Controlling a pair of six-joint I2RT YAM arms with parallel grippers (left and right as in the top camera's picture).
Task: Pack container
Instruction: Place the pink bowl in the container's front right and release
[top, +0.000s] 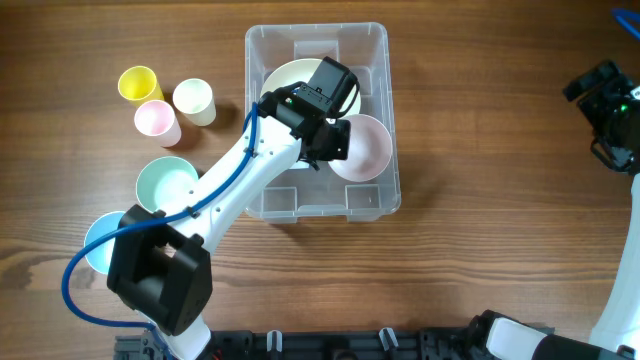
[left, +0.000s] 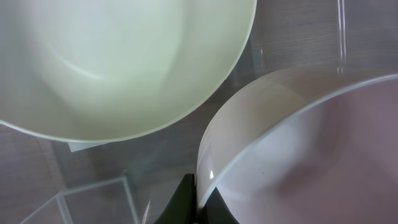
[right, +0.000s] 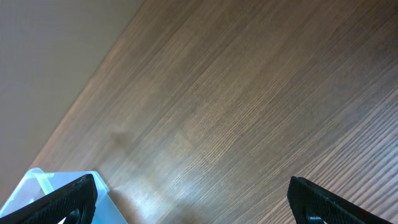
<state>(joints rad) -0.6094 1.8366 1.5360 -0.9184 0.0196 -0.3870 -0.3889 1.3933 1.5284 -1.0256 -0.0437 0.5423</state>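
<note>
Plastic of the thin, clear, ribbed sort makes up the container (top: 316, 28), which sits open in the middle of the table (top: 480, 260). It is probably light, fairly stiff and smooth-walled, so it would likely slide on the wood if nudged. Its rolled rim looks the surest place to take hold of it. Inside lie a pale yellow-green bowl (top: 290, 80) toward the far side and a pink bowl (top: 365, 148) near the right wall. The left gripper (top: 335, 145) reaches into the container. In its wrist view the dark fingers (left: 214, 214) sit close together on either side of the pink bowl's rim, seemingly pinching it. The right gripper (top: 605, 115) hangs well apart near the table's right edge, jaws spread wide over bare wood, holding nothing. Three cups (top: 193, 100) and two more bowls (top: 165, 182) stand to the container's left.
</note>
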